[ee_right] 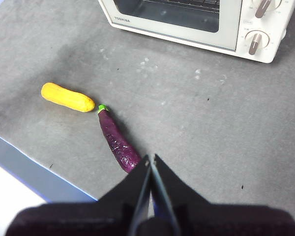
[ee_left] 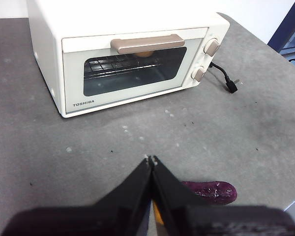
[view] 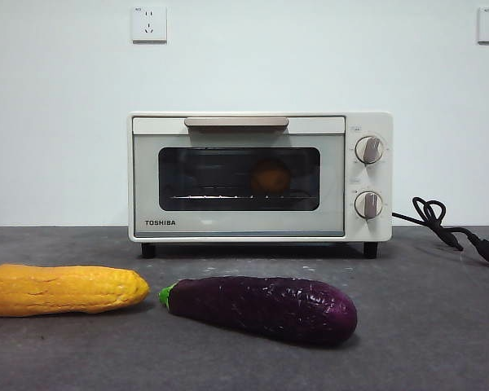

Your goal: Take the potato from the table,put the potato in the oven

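The cream-white oven (view: pixel 259 176) stands at the back of the table (view: pixel 424 326) with its glass door closed. Through the glass a tan-brown potato (view: pixel 270 177) rests on the wire rack inside, and a sliver of the potato (ee_left: pixel 145 53) shows behind the handle in the left wrist view. My left gripper (ee_left: pixel 151 160) hangs shut and empty above the table in front of the oven (ee_left: pixel 128 54). My right gripper (ee_right: pixel 150 158) is also shut and empty, high over the table near the eggplant (ee_right: pixel 118 141). Neither arm appears in the front view.
A yellow corn cob (view: pixel 61 289) and a purple eggplant (view: pixel 265 307) lie side by side at the front of the table. The oven's black cord (view: pixel 452 230) trails to the right. The table's edge (ee_right: pixel 39 172) runs near the corn cob (ee_right: pixel 68 97).
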You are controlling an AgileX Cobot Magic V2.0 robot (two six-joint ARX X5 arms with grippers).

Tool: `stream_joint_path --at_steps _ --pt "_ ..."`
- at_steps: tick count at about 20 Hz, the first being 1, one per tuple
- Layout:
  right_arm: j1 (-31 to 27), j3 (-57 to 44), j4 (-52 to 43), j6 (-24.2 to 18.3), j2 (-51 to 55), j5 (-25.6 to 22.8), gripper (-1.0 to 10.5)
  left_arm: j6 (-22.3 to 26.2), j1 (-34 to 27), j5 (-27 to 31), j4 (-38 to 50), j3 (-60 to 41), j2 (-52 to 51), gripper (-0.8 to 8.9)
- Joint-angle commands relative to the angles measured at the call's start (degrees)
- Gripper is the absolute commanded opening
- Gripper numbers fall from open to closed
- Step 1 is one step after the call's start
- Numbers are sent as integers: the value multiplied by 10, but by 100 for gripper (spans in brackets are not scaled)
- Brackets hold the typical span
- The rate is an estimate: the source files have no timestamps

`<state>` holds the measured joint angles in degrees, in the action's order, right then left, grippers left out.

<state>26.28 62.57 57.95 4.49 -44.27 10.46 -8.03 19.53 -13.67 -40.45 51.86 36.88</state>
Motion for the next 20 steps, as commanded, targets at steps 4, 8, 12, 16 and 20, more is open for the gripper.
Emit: stream_joint_path --at_steps 4,8,12,16,20 --pt "1 -1 -2 -1 0 -1 1 120 -21 185 44 -3 -9 -4" --pt "1 -1 -2 -1 0 -1 1 158 -120 210 154 -85 -91 -4" --pt "1 -1 -2 -1 0 -1 1 162 -173 212 329 -262 -208 -4" --pt "1 -1 -2 -1 0 -1 1 162 -178 209 353 -390 -300 -4" --pt "1 -1 -2 -1 0 -1 1 156 -178 195 352 -466 -350 -4"
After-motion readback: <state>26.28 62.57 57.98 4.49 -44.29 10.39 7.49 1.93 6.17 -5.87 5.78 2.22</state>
